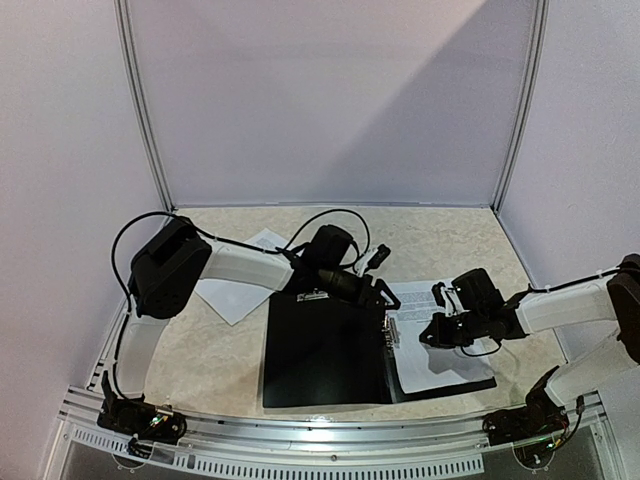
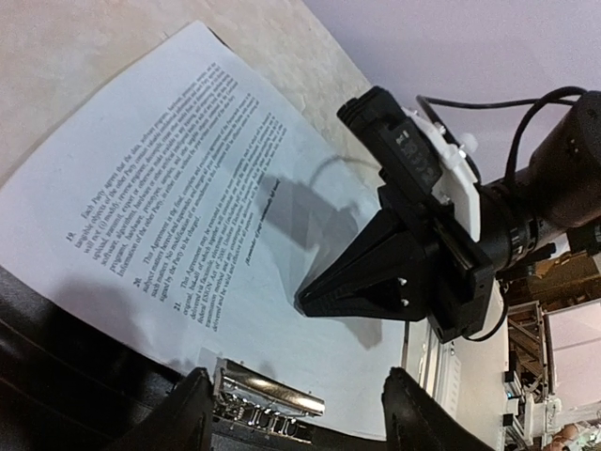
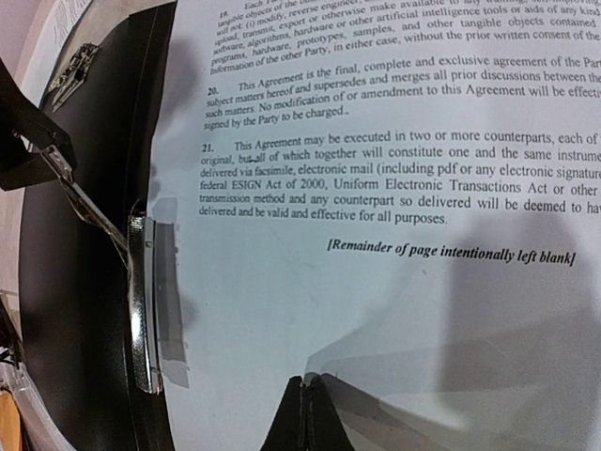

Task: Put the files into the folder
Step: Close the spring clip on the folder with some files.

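Pale walls are closing in a beige stone-patterned bench (image 1: 440, 235). From above, the folder (image 1: 320, 350) is lying open by the middle of the near edge. The files (image 1: 445, 372) are resting on its right flap, toward the right edge. Their long axis is running from near edge to far edge, alongside the clip (image 1: 393, 332) at the spine. The left gripper (image 1: 378, 290) is hanging just beyond the clip's far end. The right gripper (image 1: 433, 335) is sitting on the files, just right of the clip. A loose sheet (image 1: 232, 298) is lying close by the folder's far left corner, near the left edge.

In the left wrist view, the left gripper (image 2: 298, 385) is standing released, its fingers spread either side of the clip (image 2: 268, 406). The clip is lying crosswise between them. The files (image 2: 160, 216) are stretching away beyond it, and the right gripper (image 2: 302, 301) is pointing down at them, clenched to a point.

In the right wrist view, the right gripper (image 3: 310, 385) is clenched on nothing, its tip seemingly pressing on the files (image 3: 394, 310). The files' edge is meeting the clip (image 3: 144, 301); whether it is tucked under, I cannot tell. The left arm is nearer the clip, so working it probably falls to that arm.
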### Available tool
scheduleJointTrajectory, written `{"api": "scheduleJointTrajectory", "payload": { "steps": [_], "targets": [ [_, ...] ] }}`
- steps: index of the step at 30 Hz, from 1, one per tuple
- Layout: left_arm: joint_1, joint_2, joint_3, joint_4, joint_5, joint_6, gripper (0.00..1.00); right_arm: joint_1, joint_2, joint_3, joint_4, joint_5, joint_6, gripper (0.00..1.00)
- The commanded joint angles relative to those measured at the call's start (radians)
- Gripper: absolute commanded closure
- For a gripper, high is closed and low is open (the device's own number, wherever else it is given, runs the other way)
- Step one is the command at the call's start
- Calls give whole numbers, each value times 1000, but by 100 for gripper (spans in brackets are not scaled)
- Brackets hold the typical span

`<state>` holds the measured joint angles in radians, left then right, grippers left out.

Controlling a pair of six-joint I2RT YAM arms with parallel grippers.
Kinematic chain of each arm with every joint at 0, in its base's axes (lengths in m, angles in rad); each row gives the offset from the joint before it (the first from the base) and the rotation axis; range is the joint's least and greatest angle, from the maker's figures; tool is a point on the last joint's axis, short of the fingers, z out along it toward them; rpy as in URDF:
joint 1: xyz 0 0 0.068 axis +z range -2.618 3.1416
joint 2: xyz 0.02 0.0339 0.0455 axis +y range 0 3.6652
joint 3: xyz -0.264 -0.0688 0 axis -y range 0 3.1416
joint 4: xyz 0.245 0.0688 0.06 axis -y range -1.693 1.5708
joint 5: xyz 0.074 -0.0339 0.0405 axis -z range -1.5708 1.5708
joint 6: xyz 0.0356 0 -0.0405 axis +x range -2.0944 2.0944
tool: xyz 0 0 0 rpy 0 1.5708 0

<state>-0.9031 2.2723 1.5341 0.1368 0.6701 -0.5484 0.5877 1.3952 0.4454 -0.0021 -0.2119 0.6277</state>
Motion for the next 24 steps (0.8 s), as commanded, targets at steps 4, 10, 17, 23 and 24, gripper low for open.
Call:
{"api": "scheduleJointTrajectory", "payload": {
  "steps": [4, 10, 17, 23, 24],
  "targets": [
    [-46, -60, -33, 14, 50, 23, 39, -2, 45, 0, -180, 58, 11, 100],
    [-92, -101, -66, -5, 56, 40, 39, -2, 51, 12, -228, 80, 9, 100],
    [-135, -125, -122, -32, 48, 66, 39, -3, 68, 4, -221, 55, 10, 100],
    [-136, -211, -89, -86, -51, 105, 36, -2, 18, 1, -183, 28, -2, 100],
    [-132, -229, -67, -111, -90, 122, 35, -3, -3, 0, -173, 21, -4, 99]
  ]
}}
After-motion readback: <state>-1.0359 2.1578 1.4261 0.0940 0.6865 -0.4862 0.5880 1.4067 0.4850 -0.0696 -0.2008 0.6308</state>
